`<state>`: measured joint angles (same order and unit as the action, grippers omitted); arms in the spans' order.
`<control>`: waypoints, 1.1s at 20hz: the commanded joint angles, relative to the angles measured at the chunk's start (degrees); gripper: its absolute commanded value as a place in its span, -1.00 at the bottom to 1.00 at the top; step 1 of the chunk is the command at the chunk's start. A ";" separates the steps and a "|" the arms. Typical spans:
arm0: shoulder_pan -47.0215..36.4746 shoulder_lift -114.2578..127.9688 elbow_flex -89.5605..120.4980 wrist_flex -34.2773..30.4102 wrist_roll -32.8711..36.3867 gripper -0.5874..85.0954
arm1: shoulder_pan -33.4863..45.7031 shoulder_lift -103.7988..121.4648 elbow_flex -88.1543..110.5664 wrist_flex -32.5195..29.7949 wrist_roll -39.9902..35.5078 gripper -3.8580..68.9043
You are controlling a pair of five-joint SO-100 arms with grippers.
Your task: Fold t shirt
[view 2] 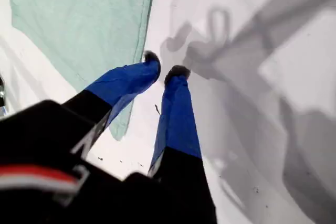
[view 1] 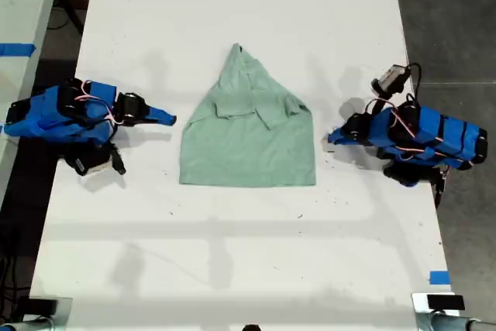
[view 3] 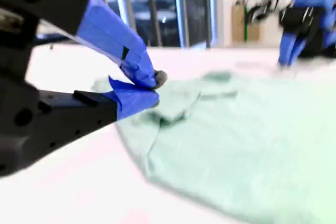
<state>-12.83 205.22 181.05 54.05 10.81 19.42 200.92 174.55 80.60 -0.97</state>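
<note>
Both grippers seemingly empty beside t shirt [view 1: 248, 133].

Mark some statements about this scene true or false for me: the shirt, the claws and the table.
1. The t shirt lies on the white table between two blue arms. True.
2. My first claw is clamped on the t shirt. False: its jaws stand slightly apart with nothing between them, beside the shirt's edge.
3. The t shirt is spread out flat with both sleeves out. False: its sides are folded inward and its upper part narrows to a point.
4. A piece of blue tape sits near the exterior view's lower right corner. True.
5. My second claw holds a corner of the shirt in the air. False: its tips meet on nothing, and the shirt lies on the table.
</note>
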 commanded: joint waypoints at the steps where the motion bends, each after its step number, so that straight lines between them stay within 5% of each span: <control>1: -0.18 1.49 1.67 -0.44 -0.35 -0.99 | -1.05 0.35 2.37 -1.67 -1.32 -0.77; 22: -1.85 1.49 1.58 0.44 -0.35 -0.99 | -1.05 0.35 2.37 -1.67 -1.41 -0.90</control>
<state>-14.06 206.37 182.29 54.40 10.81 19.42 200.92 174.55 80.60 -1.14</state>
